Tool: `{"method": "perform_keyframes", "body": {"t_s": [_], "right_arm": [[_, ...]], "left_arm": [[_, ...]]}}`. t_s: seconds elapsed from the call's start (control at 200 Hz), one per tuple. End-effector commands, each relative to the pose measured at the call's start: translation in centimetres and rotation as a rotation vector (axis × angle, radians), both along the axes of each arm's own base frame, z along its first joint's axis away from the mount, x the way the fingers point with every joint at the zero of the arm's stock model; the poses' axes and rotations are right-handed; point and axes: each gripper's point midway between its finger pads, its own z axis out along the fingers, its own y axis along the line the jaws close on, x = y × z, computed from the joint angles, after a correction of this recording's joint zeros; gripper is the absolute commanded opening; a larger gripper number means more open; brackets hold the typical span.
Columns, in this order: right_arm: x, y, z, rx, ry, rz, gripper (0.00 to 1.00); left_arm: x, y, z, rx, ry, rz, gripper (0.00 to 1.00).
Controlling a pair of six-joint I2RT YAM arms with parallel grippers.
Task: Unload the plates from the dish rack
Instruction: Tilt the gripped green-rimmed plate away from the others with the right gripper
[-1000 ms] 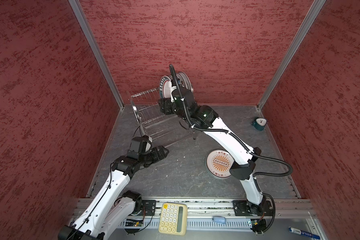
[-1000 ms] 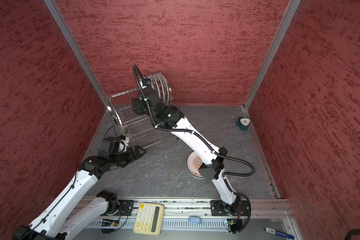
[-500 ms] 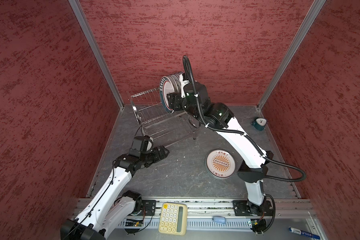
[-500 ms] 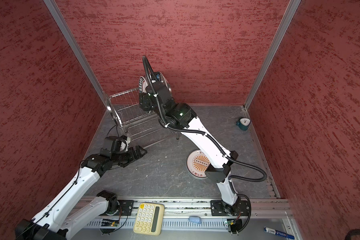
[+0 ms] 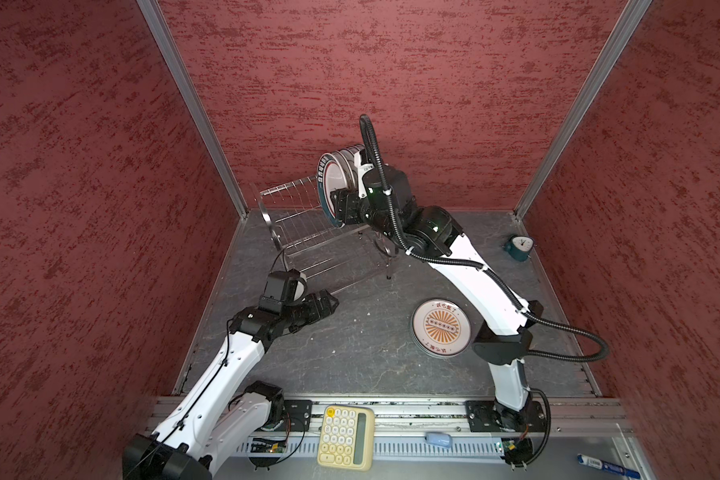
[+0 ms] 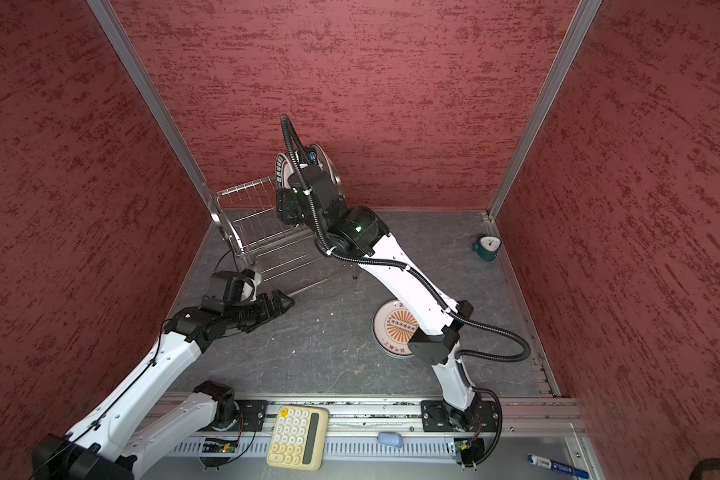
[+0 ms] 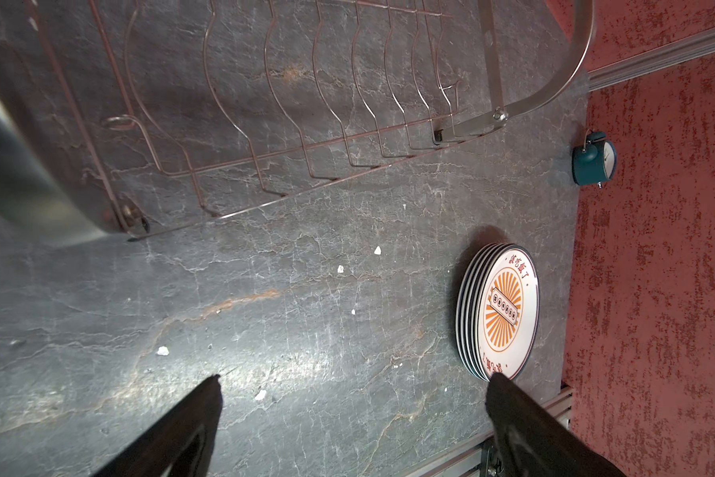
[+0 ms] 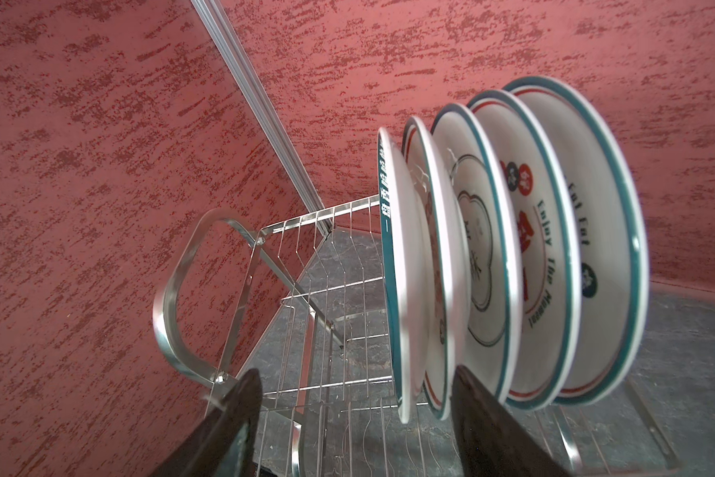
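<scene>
The dish rack (image 5: 304, 232) (image 6: 258, 232) (image 8: 289, 289) stands at the back left, its wire shelf also showing in the left wrist view (image 7: 306, 124). Several plates (image 5: 335, 183) (image 6: 283, 170) (image 8: 471, 256) with teal rims stand upright at its right end. My right gripper (image 5: 341, 208) (image 6: 283, 208) (image 8: 355, 371) is open at their lower edges, with the two frontmost rims between its fingers and nothing gripped. A stack of plates (image 5: 440, 327) (image 6: 395, 328) (image 7: 500, 309) with an orange sunburst on top lies on the table. My left gripper (image 5: 331, 301) (image 6: 285, 301) (image 7: 354, 376) is open and empty, low before the rack.
A teal alarm clock (image 5: 518, 247) (image 6: 488, 247) (image 7: 593, 159) sits at the back right corner. On the front rail lie a yellow calculator (image 5: 345, 436), a small blue object (image 5: 437, 439) and a pen (image 5: 603, 461). Red walls close in three sides.
My right arm has swung right along the rack's top and risen to the standing plates, its jaws narrowing slightly. The left arm has barely shifted.
</scene>
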Motion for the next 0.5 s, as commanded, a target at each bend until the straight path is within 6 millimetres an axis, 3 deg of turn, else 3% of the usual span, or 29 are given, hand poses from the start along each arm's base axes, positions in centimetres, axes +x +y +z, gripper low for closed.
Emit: {"method": "perform_keyframes", "body": {"t_s": [0.0,0.496], "right_arm": [[0.1,0.8,-0.4,0.013,0.010,0.020,0.72],[1.2,2.5,-2.0,0.014,0.023,0.032,0.69]], "left_arm": [[0.3,0.0,-0.3,0.018,-0.013,-0.012,0.99],[0.1,0.4,-0.2,0.030,-0.016,-0.010,0.99]]}}
